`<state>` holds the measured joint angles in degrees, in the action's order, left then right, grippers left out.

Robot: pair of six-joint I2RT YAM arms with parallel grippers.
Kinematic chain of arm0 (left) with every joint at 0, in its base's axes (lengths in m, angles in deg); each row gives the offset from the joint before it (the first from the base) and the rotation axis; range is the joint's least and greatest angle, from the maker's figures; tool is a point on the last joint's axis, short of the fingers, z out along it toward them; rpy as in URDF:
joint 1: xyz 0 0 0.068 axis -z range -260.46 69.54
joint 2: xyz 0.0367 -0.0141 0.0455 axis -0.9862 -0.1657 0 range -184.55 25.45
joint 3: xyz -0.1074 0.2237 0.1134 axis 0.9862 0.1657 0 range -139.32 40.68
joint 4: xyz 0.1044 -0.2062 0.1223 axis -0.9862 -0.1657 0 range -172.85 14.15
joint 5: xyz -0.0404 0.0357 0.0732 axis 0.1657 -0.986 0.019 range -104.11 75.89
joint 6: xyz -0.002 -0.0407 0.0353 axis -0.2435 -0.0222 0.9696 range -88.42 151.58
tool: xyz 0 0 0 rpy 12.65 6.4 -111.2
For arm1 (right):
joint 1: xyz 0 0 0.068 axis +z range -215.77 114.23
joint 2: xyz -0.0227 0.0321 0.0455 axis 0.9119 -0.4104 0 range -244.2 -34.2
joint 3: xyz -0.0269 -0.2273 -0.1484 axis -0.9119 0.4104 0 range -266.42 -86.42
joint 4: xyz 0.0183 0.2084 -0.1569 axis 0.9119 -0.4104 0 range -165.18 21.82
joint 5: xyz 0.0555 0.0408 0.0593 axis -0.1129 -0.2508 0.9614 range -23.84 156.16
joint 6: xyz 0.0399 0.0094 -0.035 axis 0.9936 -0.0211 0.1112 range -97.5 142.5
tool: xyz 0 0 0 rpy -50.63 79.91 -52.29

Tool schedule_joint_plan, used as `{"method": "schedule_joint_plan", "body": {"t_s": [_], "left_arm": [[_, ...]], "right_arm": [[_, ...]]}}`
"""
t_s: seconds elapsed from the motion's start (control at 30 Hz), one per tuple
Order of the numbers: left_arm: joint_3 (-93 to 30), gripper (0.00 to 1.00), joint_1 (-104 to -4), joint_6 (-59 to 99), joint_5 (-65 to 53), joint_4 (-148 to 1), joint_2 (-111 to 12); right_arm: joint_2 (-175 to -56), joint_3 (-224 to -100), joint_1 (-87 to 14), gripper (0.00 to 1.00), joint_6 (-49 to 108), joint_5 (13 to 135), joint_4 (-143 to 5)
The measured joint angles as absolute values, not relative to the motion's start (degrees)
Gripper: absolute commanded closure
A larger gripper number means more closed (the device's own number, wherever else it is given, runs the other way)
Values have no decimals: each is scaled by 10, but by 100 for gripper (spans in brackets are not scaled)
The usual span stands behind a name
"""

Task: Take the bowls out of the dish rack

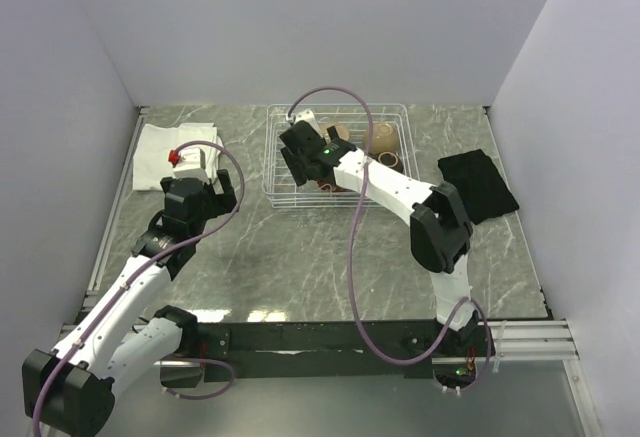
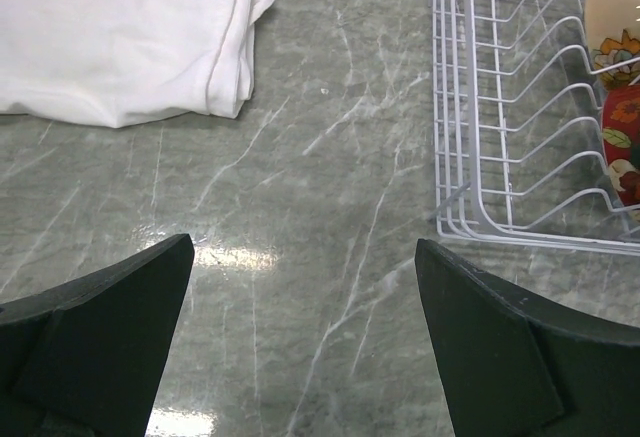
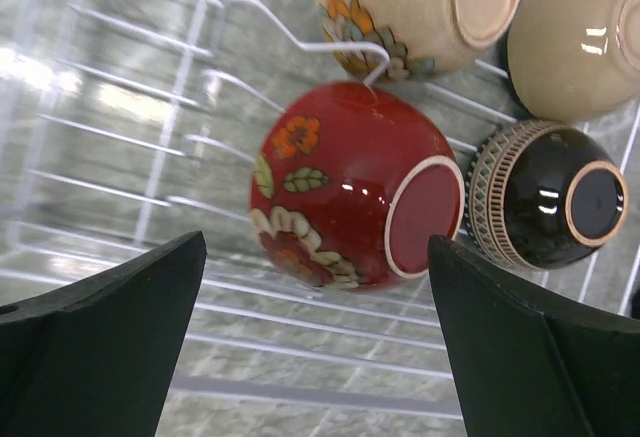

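My right claw [image 3: 316, 242] hovered released over the rack [image 2: 520, 239], jaws spread wide to either side of the red bowl [image 3: 340, 197]. That bowl lay tipped among the tines, its foot facing me. A black bowl [image 3: 545, 197] sat just beside it, with a tan bowl [image 3: 570, 47] and a floral bowl [image 3: 410, 7] beyond. My left claw [image 2: 304, 242] was released too, above the counter [image 2: 300, 137], between the white cloth [image 2: 120, 37] and the rack's corner.
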<state>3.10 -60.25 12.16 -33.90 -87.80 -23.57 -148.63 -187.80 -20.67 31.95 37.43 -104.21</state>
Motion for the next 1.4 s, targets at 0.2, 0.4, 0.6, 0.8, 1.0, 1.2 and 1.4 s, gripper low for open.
{"method": "schedule_joint_plan", "body": {"t_s": [0.2,0.4,0.6,0.8,1.0,1.2,1.4], "left_arm": [[31,0,-603,122,-350,-878,-245],[31,1,-603,122,-350,-877,-247],[31,1,-602,122,-350,-877,-247],[31,1,-602,122,-350,-877,-247],[31,1,-601,122,-350,-877,-247],[31,1,-601,122,-350,-877,-247],[31,1,-601,122,-350,-877,-247]], "right_arm": [[-1518,-1880,-206,1,305,341,-1058],[-1542,-1893,-206,1,298,331,-1069],[-1560,-1907,-205,1,284,317,-1081],[-1560,-1907,-205,1,261,319,-1078],[-1561,-1912,-210,1,229,347,-1078],[-1560,-1922,-220,1,227,378,-1096],[-1560,-1983,-222,0,279,404,-1139]]}}
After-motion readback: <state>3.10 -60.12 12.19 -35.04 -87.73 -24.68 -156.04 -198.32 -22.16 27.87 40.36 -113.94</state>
